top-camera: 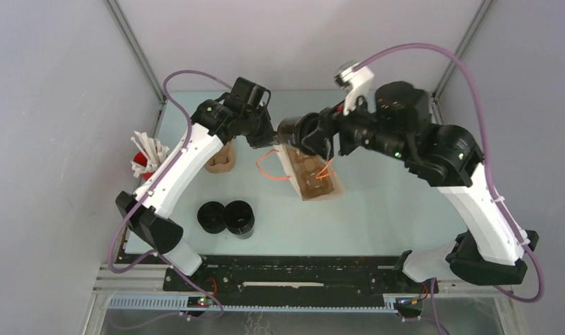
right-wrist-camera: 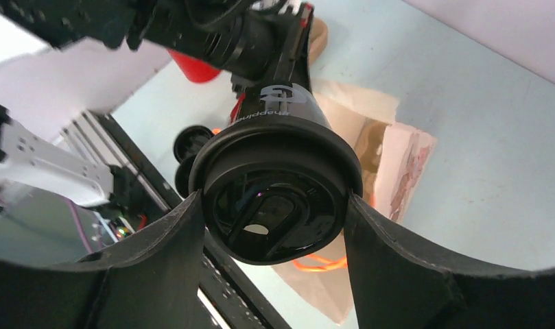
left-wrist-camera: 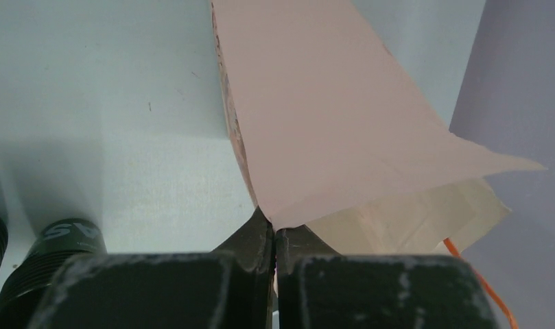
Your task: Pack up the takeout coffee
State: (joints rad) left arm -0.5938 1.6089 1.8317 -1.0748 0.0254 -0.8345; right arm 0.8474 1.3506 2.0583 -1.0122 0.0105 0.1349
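Black and lid-first to the wrist camera, the cup (right-wrist-camera: pixel 274 199) lies tipped on its side between the fingers of the right pincer (right-wrist-camera: pixel 278 223). The fingers stand wide and press the lid's rim from both sides. The paper bag (right-wrist-camera: pixel 398 164) lies just beneath this pincer. The left pincer (left-wrist-camera: pixel 275 240) is closed tight, with the bag's upper edge nipped between its tips, close beside the right pincer. Well behind the left pincer, toward the arm bases, two more black cups (top-camera: pixel 239 218) stand touching on the table (top-camera: pixel 377 216). A red cup (top-camera: pixel 141 164) holding white sticks stands farther out on the left pincer's side.
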